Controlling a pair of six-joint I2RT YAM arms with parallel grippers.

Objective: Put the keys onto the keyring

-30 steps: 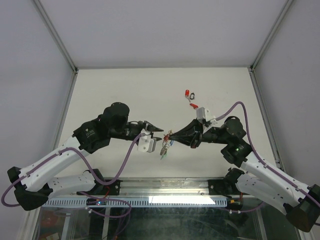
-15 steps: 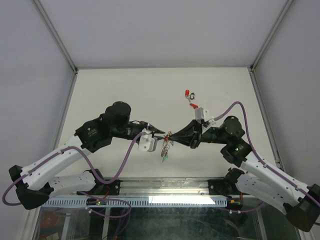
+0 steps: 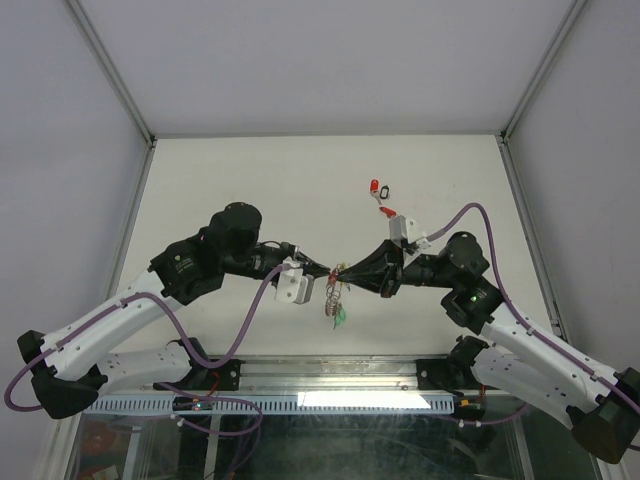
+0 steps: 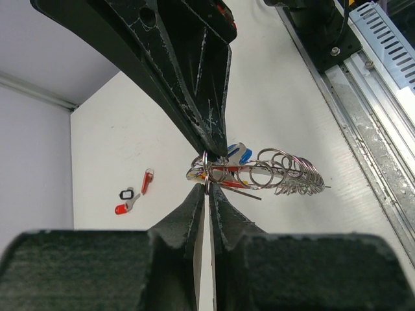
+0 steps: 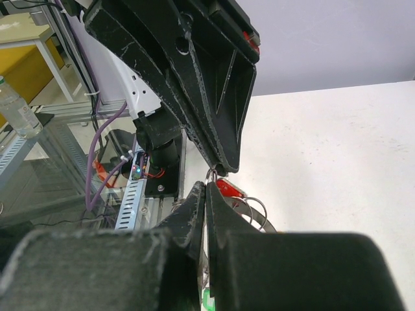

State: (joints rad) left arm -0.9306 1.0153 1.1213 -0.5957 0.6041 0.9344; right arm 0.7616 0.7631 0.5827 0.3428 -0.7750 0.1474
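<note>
My two grippers meet tip to tip above the table's front middle. The keyring [image 4: 285, 173], a silvery chain of metal rings, hangs between them with keys on it: a blue tag [image 4: 244, 155], a red tag [image 4: 227, 177], and a green tag [image 3: 340, 318] lowest. My left gripper [image 4: 207, 188] is shut on a thin silver ring at the bundle's top. My right gripper [image 5: 206, 188] is shut on that same end from the opposite side. More keys, with red tags [image 3: 375, 186] and a black tag [image 3: 387, 187], lie on the table behind.
The white table [image 3: 230, 180] is walled by grey panels with metal corner posts. An aluminium rail [image 3: 330, 375] carrying the arm bases runs along the near edge. Purple cables loop from both arms.
My left gripper has stayed at the right gripper's tip and its jaws have closed on the ring. The hanging bundle has shifted slightly. The right arm holds still.
</note>
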